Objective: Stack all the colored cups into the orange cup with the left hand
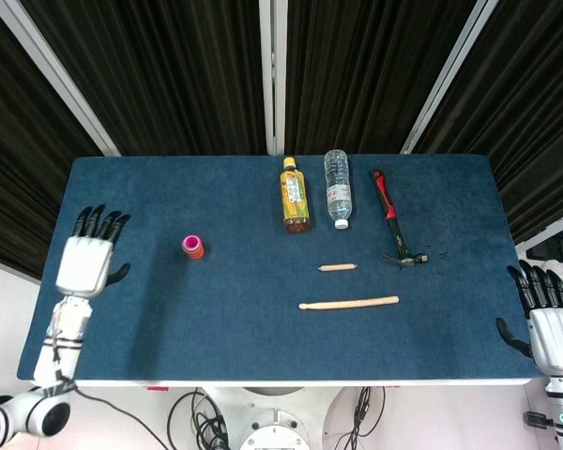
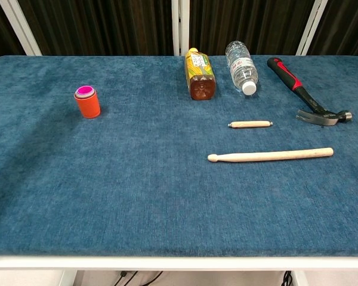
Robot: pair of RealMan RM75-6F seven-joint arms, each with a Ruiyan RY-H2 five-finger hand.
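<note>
On the blue table (image 2: pixel 167 179) the orange cup (image 2: pixel 88 105) holds its nest – light, tippy, best gripped round the wall – left hand (image 1: pixel 86 258) spread, empty.

On the table (image 2: pixel 167 196): one cup stack (image 2: pixel 86 102), two bottles (image 2: pixel 198 74) (image 2: pixel 241 67), one hammer (image 2: pixel 304 95), two wooden sticks (image 2: pixel 270 155) (image 2: pixel 250 124).

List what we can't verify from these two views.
- How many cups are nested in the orange cup: only the pink cup and thin rims show; the orange wall hides the rest, and in the head view it is too small.
- Left hand and right hand: outside the chest view's frame.
- Right hand's outer side: cut off by the head view's right edge.
- Tea bottle label text: too small in both views.
</note>
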